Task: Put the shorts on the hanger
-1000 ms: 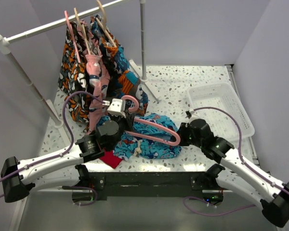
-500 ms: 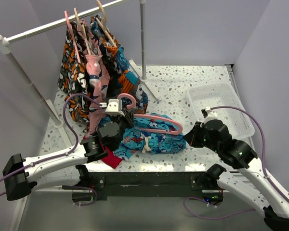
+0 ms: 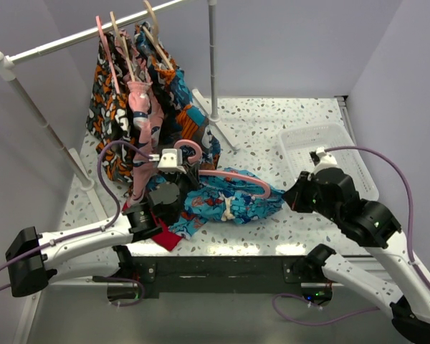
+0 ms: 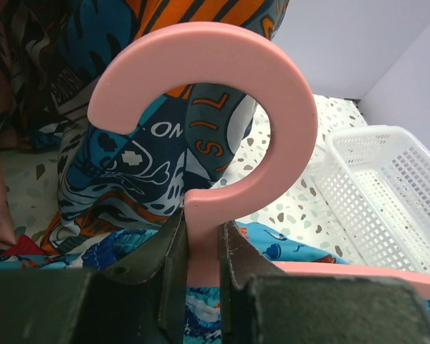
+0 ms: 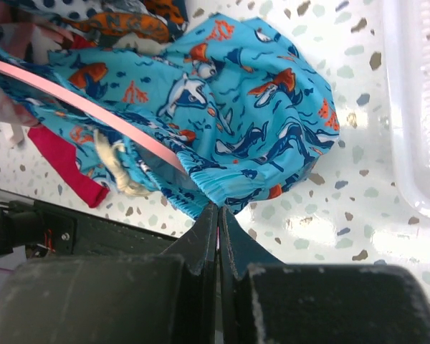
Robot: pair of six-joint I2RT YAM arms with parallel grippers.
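Observation:
The blue cartoon-print shorts (image 3: 233, 204) lie bunched at the table's middle front, with the white drawstring (image 3: 229, 209) showing. The salmon-pink hanger (image 3: 233, 177) runs through them; one arm enters the waistband in the right wrist view (image 5: 93, 107). My left gripper (image 3: 173, 165) is shut on the hanger's neck just below the hook (image 4: 272, 107), with the jaws (image 4: 201, 244) pressed on both sides. My right gripper (image 3: 292, 197) is shut on the shorts' elastic edge (image 5: 226, 183) at their right end, with the fingertips (image 5: 217, 211) closed on the fabric.
A clothes rail at the back left holds orange-black-white patterned garments (image 3: 125, 100) on pale wooden hangers. The rail's upright pole (image 3: 213, 64) stands behind the shorts. A white mesh basket (image 3: 330, 154) sits at the right. A red cloth (image 3: 165, 236) lies at the front left.
My right gripper has moved right and up with the shorts' edge, stretching the shorts rightward along the hanger's arm. The left gripper has shifted slightly with the hanger.

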